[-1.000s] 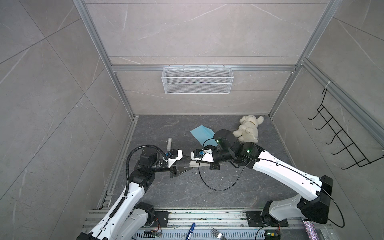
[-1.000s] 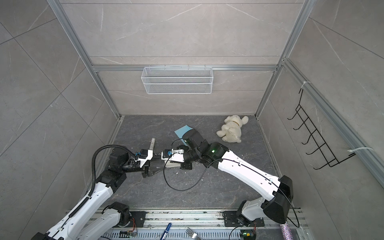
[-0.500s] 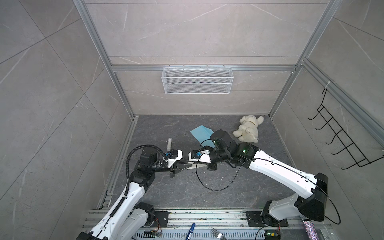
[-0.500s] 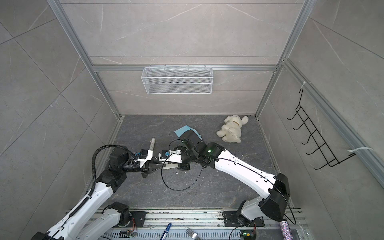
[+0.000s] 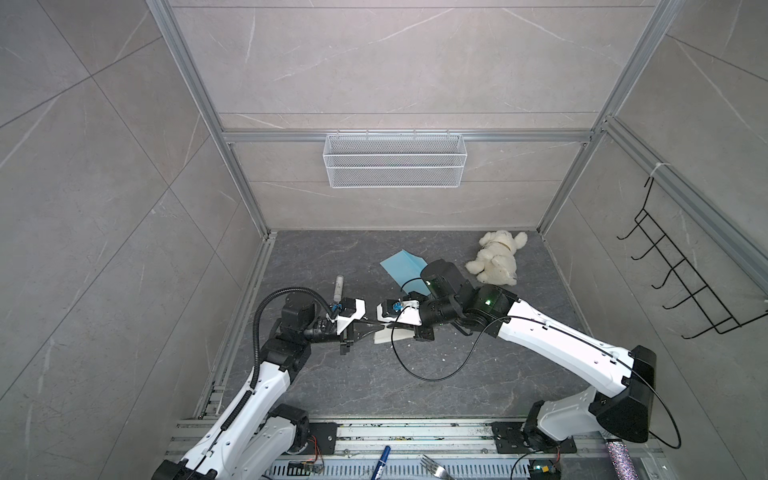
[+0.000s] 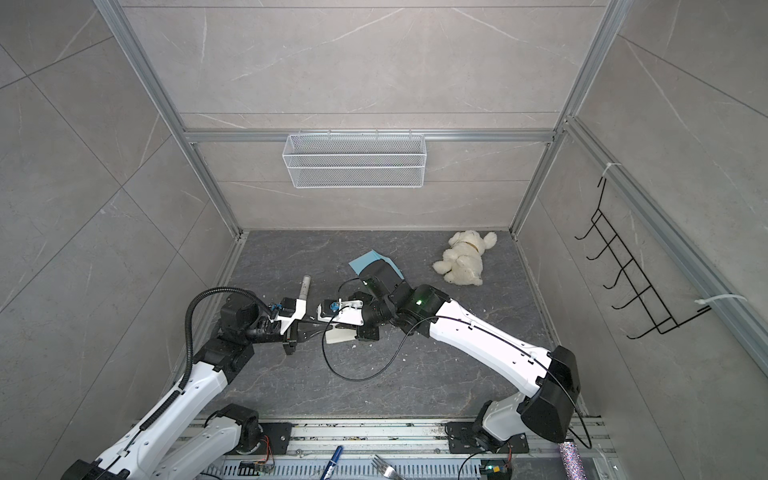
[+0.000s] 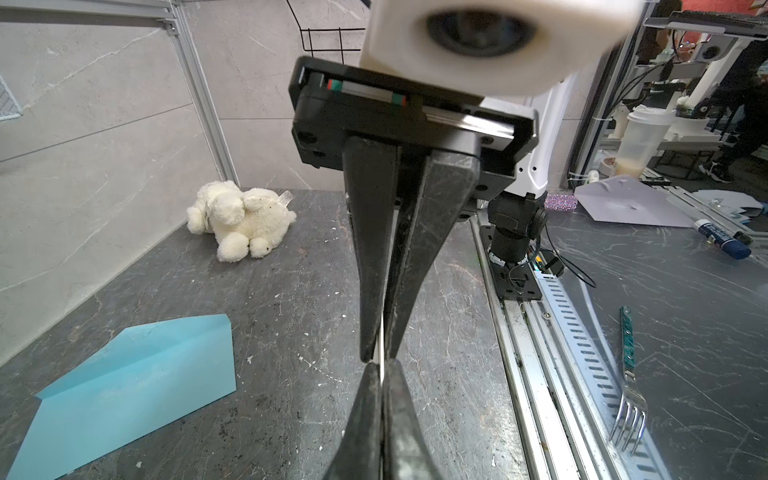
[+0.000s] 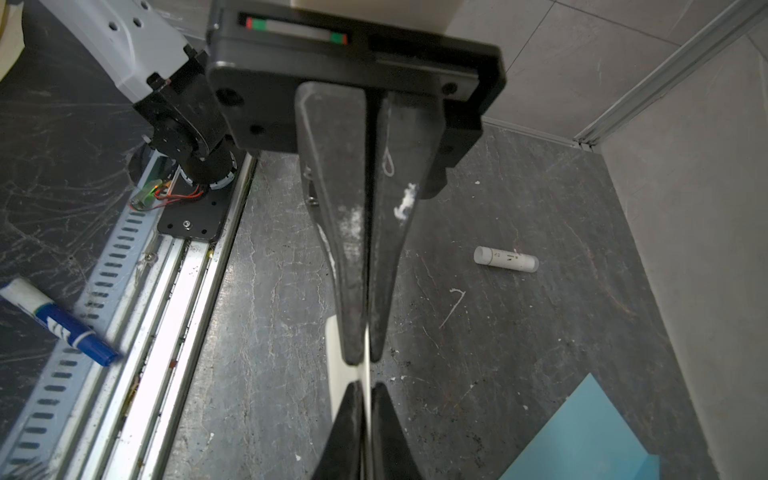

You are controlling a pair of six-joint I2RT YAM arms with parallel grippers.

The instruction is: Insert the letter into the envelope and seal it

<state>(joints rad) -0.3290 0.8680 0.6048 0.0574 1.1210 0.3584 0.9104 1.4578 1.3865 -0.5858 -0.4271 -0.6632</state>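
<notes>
The letter (image 5: 384, 335) is off the surface (image 5: 415, 374), carried edge-up between the two arms, which face each other nose to nose; its held span runs along the line from one arm to the other. The left fingers (image 7: 365, 419) are pressed together on its thin edge. The right fingers (image 8: 347, 428) stand close on either side of the same sheet with a slim gap; whether they clamp it cannot be told. The envelope (image 5: 401, 266) lies flat on the surface, well apart from the letter, toward the rear wall. It is partly hidden under the right arm's wrist in both top views, and its long axis appears aslant to that wall. By this layout the right arm is the nearer to it. No print on the envelope can be read. The white tube (image 8: 506, 259) bears small dark marks and the blue marker (image 8: 62, 328) white lettering, both illegible.
</notes>
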